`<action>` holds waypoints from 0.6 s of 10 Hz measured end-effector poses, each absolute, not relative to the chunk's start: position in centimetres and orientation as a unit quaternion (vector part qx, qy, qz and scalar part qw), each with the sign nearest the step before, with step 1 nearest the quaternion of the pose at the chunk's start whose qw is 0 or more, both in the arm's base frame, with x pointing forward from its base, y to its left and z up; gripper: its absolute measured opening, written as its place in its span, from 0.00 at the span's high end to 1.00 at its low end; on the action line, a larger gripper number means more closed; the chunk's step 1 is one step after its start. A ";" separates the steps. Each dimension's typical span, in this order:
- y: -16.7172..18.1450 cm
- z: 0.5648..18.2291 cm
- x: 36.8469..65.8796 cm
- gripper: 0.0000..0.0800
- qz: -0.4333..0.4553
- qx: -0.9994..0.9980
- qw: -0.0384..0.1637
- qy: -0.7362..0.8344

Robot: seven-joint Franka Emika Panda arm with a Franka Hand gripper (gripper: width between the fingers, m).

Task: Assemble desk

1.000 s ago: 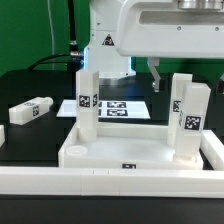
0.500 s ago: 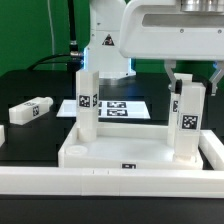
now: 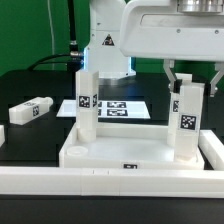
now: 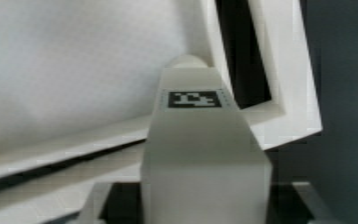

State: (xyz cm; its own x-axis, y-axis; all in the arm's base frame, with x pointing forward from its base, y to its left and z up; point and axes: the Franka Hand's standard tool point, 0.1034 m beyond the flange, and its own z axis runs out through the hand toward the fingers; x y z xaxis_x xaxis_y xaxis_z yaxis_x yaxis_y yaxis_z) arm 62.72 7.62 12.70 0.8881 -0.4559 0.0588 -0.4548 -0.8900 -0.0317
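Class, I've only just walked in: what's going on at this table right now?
The robot arm's two-finger gripper is clamped on the top of a short square white leg, which stands upright in a corner of the large white rectangular desk slab, on the exterior view's right. A second white leg stands upright on the slab's other side. A third white leg lies loose on the black table.

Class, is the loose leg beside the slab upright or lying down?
Lying down: the loose leg rests lengthwise on the table, apart from the slab.
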 end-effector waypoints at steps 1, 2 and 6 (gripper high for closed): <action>7.6 12.7 62.7 0.64 -0.032 -0.964 0.009 0.262; 7.6 12.7 62.7 0.64 -0.032 -0.959 0.010 0.283; 8.0 12.6 62.7 0.64 -0.030 -0.853 0.041 0.520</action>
